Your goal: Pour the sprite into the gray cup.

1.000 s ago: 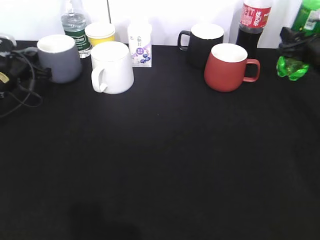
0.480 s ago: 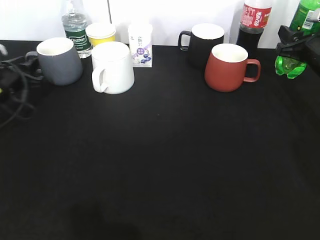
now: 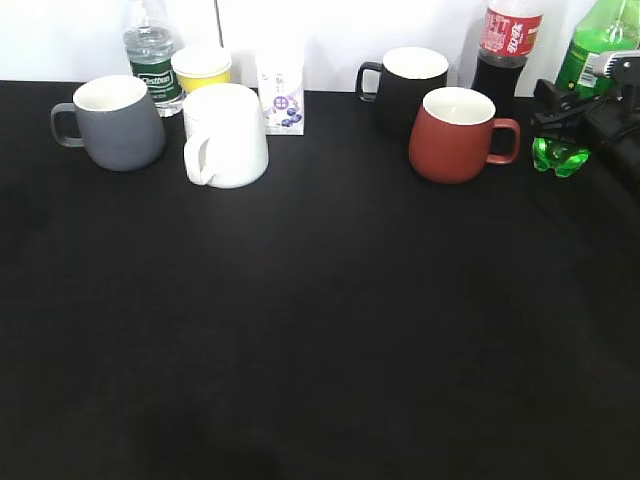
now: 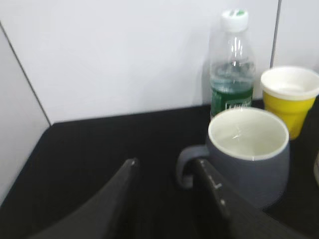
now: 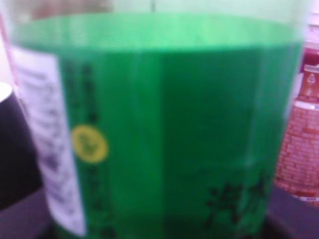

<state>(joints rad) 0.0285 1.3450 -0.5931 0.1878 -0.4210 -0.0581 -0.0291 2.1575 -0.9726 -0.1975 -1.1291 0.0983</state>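
The sprite [image 3: 598, 50] was cut off by the top edge of the exterior view, its cap out of frame, and the right pincer [image 3: 568, 112] crossed its lower body. In the right wrist view its label [image 5: 164, 134] filled the frame, too blurred to read. The cola bottle [image 3: 505, 50] lost its cap to the top edge.

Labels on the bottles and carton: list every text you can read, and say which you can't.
Water bottle: white brand word on green label, too blurred to read.
Cola bottle: red label, print unreadable.
Carton: print too small.
Sprite: dark characters and barcode patch, blurred.
None legible.
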